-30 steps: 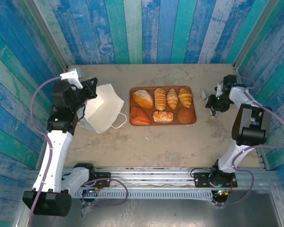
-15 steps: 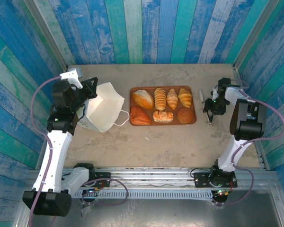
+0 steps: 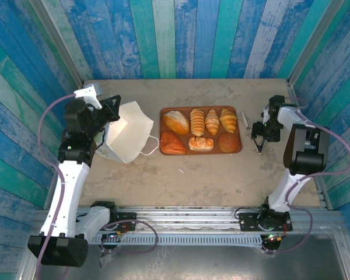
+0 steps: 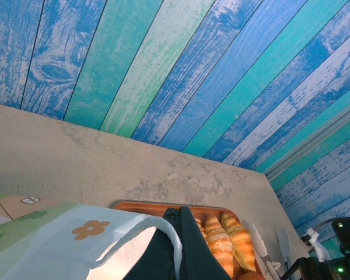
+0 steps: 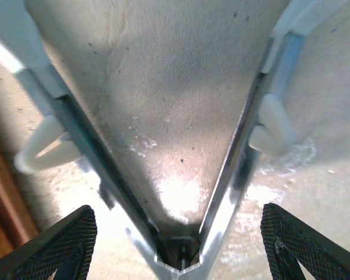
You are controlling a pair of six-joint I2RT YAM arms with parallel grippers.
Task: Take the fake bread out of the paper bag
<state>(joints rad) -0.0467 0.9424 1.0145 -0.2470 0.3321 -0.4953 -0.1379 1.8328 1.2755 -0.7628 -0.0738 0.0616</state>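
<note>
Fake bread [image 3: 176, 121] on tray [image 3: 239, 144], paper bag [image 3: 128, 140] beside it.
Left fingers [image 4: 192, 251] shut through bag handle loop; right fingers [image 5: 70, 242] apart above desk [image 3: 210, 175].

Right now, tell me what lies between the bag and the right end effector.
The tray of bread, between bag and right end effector, seen from the top camera.

The left arm is held up and bent forward, its left gripper [image 3: 109, 121] with jaws shut through the handle loop of the paper bag [image 3: 131, 140]. Well right of the bag, the right gripper [image 3: 254, 135] points downward, jaws spread wide.
</note>
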